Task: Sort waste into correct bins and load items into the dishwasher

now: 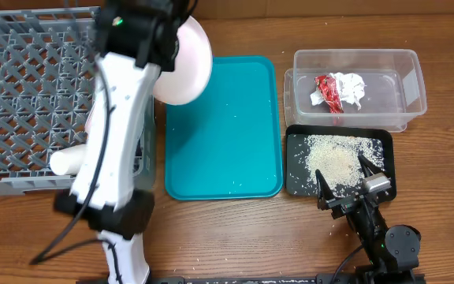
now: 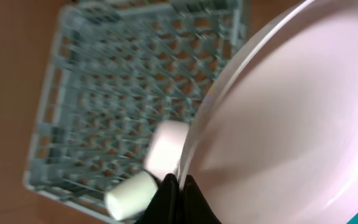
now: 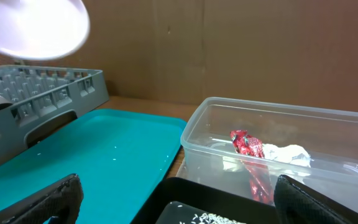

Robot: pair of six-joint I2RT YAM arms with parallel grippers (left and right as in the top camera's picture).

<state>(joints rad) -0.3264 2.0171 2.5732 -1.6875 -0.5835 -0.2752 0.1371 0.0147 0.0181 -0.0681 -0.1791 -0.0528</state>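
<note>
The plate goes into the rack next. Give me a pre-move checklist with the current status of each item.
1. Grip: the left gripper is closed on the white plate at its rim. Ok.
2. Position: the plate hangs over the dish rack right edge and the teal tray, not over the slots. Not ok.
3. Rack space: most slots are open. A white cup lies at the near edge. Ok.
4. Other arm: the right gripper is open over the black tray, far from the rack. Ok.
5. Plate residue: the face that shows looks clean, but the other face is hidden. Cannot tell.
</note>
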